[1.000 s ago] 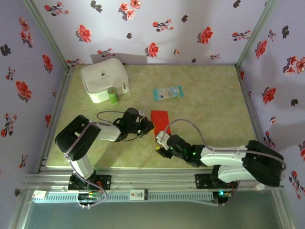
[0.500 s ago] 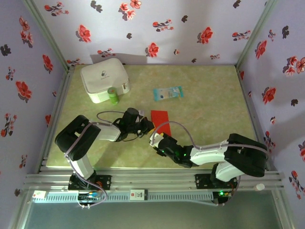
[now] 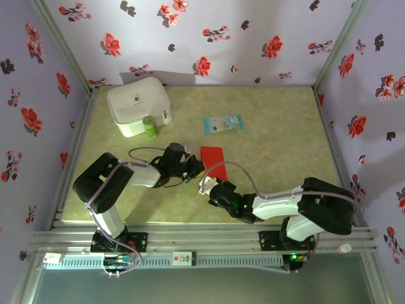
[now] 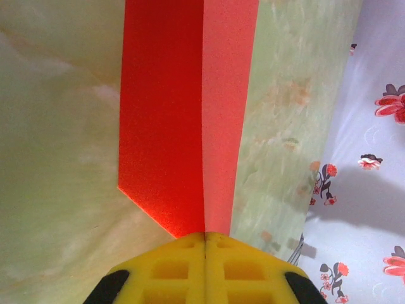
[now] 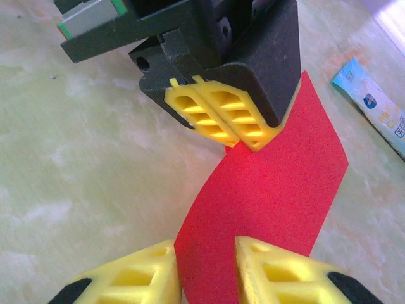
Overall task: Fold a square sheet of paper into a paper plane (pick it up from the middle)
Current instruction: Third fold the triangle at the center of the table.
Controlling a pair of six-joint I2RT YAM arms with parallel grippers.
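**Tear risk between two grips**

We see the left gripper pinching the thin bright red paper sheet near the middle of the green marbled table. The right gripper straddles its near edge, jaws apart. Opposed pulls could tear or crumple it.

Square sheet of paper, far end: cut off by the top edge of the left wrist view.
Its near tip: hidden in the seam of the left claw.
Its lower edge: runs off the bottom at the right claw.
Pale blue packet: cropped at the right edge, print blurred.
Small green thing: too small to tell.
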